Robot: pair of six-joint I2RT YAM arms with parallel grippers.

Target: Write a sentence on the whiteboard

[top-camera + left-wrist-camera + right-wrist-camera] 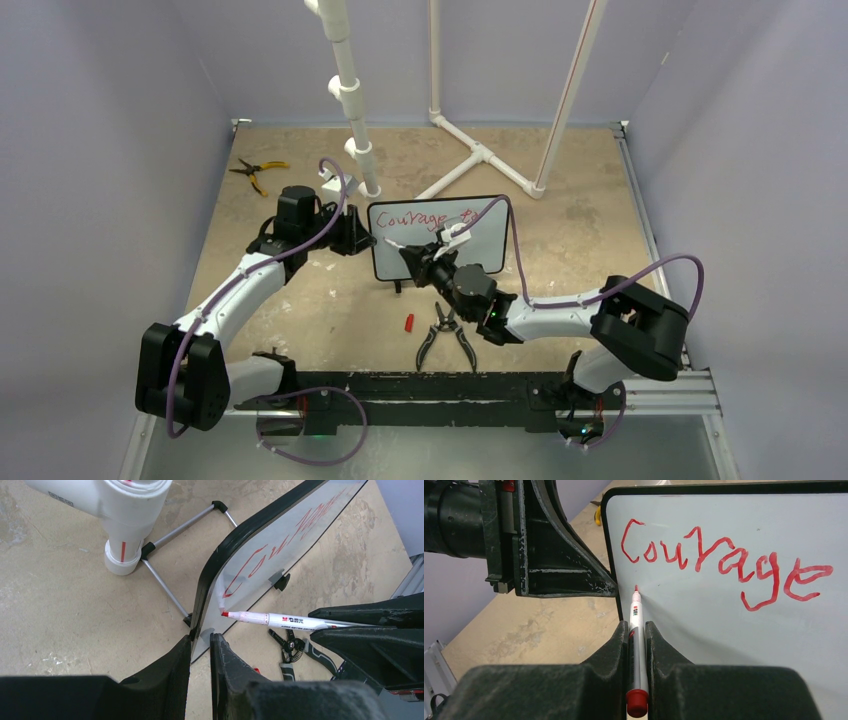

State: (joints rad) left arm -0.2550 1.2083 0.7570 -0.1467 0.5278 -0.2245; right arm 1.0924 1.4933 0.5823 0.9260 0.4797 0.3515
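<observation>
Right wrist, right gripper [636, 629]: jaws narrow, clamped on the marker [635, 607], its red tail end nearest the camera.
marker tip: on the whiteboard [734, 630], at 6 o'clock of the "C".
left gripper [200, 641]: narrow, pinching the whiteboard's black left edge.
whiteboard: upright at mid-table [300, 300], at 12 o'clock from the arm bases.
sentence [724, 565]: red "Courage" along the top.
marker barrel print: begins "M", rest unclear.
</observation>
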